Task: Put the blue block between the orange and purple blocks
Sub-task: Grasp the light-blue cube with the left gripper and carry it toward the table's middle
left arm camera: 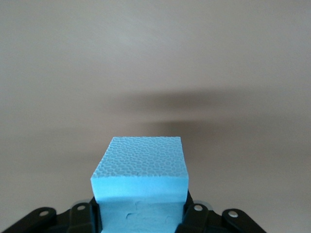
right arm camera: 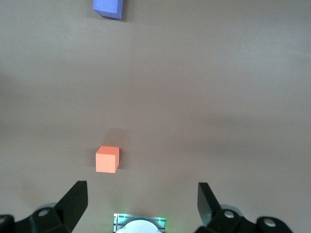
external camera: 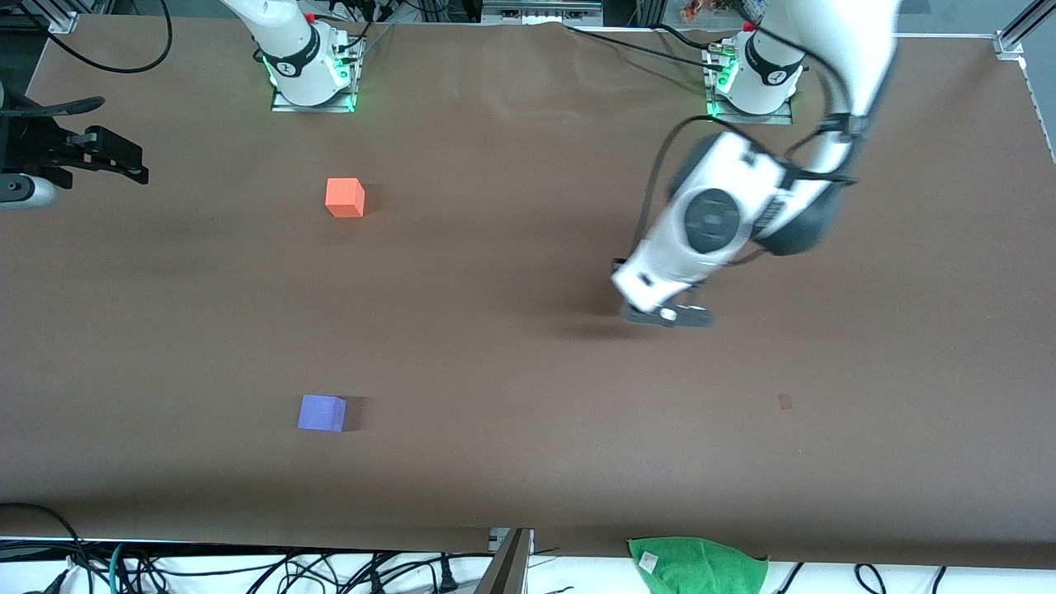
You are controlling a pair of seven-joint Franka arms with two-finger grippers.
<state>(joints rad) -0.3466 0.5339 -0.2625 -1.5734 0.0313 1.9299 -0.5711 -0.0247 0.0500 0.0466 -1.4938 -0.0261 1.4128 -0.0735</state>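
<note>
My left gripper (left arm camera: 141,216) is shut on the light blue block (left arm camera: 141,165), which fills the space between its jaws. In the front view the left gripper (external camera: 664,313) hangs well above the bare table toward the left arm's end, and the hand hides the block. The orange block (external camera: 345,198) lies near the right arm's base. The purple block (external camera: 322,412) lies nearer to the front camera, roughly in line with it. My right gripper (right arm camera: 141,194) is open and empty, waiting high over the table, looking down on the orange block (right arm camera: 107,159) and the purple block (right arm camera: 108,7).
A green cloth (external camera: 697,565) lies off the table's near edge, with cables along that edge. A small dark mark (external camera: 784,402) is on the table toward the left arm's end. The brown tabletop (external camera: 511,371) stretches between the blocks and the left gripper.
</note>
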